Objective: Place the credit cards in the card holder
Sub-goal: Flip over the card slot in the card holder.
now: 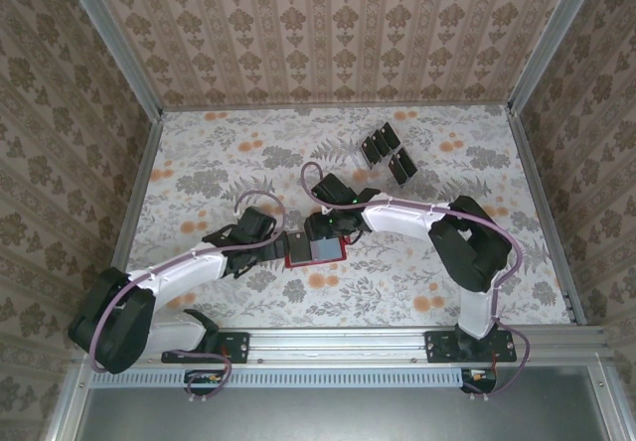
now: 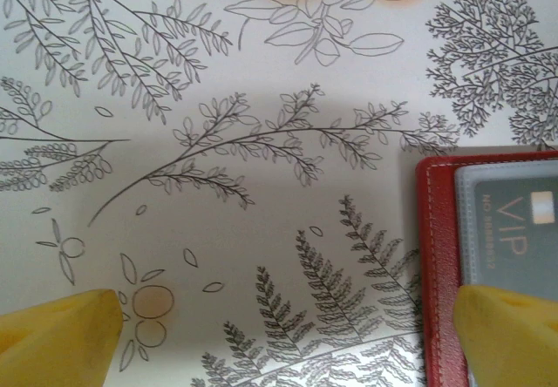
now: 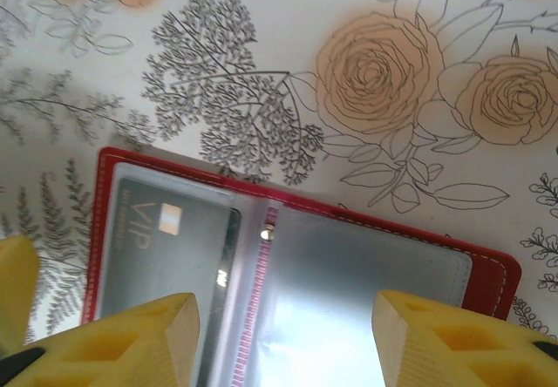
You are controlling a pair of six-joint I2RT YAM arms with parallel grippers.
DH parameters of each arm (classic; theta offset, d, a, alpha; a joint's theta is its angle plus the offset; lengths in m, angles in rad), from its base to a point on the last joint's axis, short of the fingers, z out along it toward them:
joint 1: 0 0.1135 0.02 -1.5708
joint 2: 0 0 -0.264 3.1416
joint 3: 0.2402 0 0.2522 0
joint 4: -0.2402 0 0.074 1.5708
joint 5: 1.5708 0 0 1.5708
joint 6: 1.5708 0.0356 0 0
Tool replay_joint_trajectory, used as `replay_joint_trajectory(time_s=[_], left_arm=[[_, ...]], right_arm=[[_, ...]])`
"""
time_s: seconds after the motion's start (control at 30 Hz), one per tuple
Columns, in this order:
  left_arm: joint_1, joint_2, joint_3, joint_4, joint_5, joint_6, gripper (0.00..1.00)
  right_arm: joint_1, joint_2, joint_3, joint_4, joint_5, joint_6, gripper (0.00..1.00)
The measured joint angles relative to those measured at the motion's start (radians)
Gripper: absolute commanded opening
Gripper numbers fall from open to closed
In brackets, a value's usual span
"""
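The red card holder (image 1: 315,250) lies open and flat on the flowered table between the two arms, grey clear sleeves facing up. One dark credit card (image 3: 166,239) marked VIP sits inside its left sleeve; the right sleeve (image 3: 366,274) looks bare and shiny. My right gripper (image 3: 288,343) hovers open just above the holder, its yellow fingers (image 3: 118,339) spread across the fold. My left gripper (image 2: 283,343) is open at the holder's left edge (image 2: 436,256), with one finger over the red border and the other over bare table. More black credit cards (image 1: 384,153) stand at the back.
The spare cards stand in a clear slotted rack (image 1: 370,160) right of centre at the back. Patterned walls with metal corner posts close in the table on three sides. The arm bases (image 1: 467,344) sit on a rail at the near edge.
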Motion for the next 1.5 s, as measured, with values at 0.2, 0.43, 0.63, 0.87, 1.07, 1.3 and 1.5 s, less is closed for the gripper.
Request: replay_joint_trajectory(time_s=[0.2,0.43,0.63,0.87,1.07,1.3,1.5], left_arm=[[-0.023,0.000,0.000,0.014,-0.004,-0.010,1.00],[-0.028,0.000,-0.002,0.023,-0.008,-0.010,1.00],[-0.029,-0.022,-0.032,0.032,-0.008,-0.010,1.00],[-0.068,-0.106,-0.079,0.065,-0.007,-0.010,1.00],[-0.134,-0.147,-0.102,0.125,-0.008,-0.010,1.00],[-0.229,-0.134,-0.117,0.212,-0.033,-0.018,1.00],[-0.275,-0.058,-0.113,0.256,-0.068,-0.029,1.00]], right_arm=[[-0.002,0.015,0.000,-0.009,0.003,-0.003,0.57],[-0.002,0.035,-0.023,0.039,-0.050,0.026,0.57],[-0.004,0.040,-0.049,0.141,-0.134,0.109,0.57],[-0.004,0.049,-0.071,0.228,-0.189,0.195,0.57],[-0.002,0.056,-0.077,0.265,-0.211,0.232,0.57],[-0.002,0.062,-0.083,0.300,-0.226,0.262,0.57],[-0.003,0.062,-0.093,0.323,-0.232,0.274,0.57]])
